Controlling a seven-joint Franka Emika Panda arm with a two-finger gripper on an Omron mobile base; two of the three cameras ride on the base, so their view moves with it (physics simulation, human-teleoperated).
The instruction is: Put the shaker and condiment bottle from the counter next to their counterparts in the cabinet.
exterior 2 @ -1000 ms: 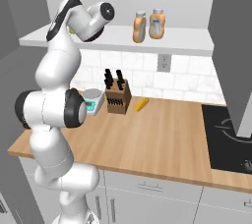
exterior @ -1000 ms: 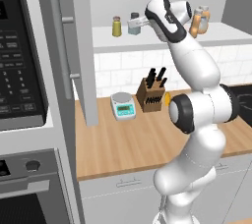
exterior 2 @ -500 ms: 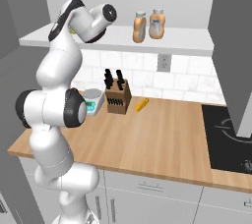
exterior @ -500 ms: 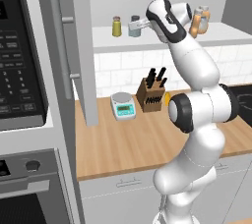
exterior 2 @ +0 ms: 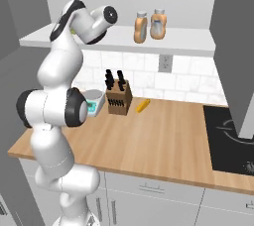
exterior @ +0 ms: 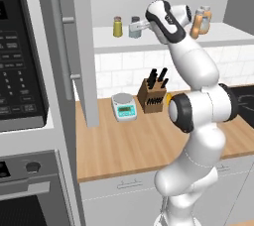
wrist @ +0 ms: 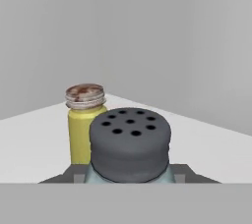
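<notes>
While the arm reaches up to the cabinet (exterior: 74,46) shelf, I see the gripper (exterior: 138,27) pinching the shaker (exterior: 134,28) between its fingers, upright just above the white shelf board; in the hand view its dark perforated cap (wrist: 130,142) sits close in front, the olive-yellow shaker (wrist: 84,120) just beside it to the left and a little behind; two orange bottles (exterior 2: 150,25) stand together further along the shelf; the counter (exterior 2: 158,136) below carries a knife block (exterior 2: 118,99) and a scale (exterior: 123,106).
</notes>
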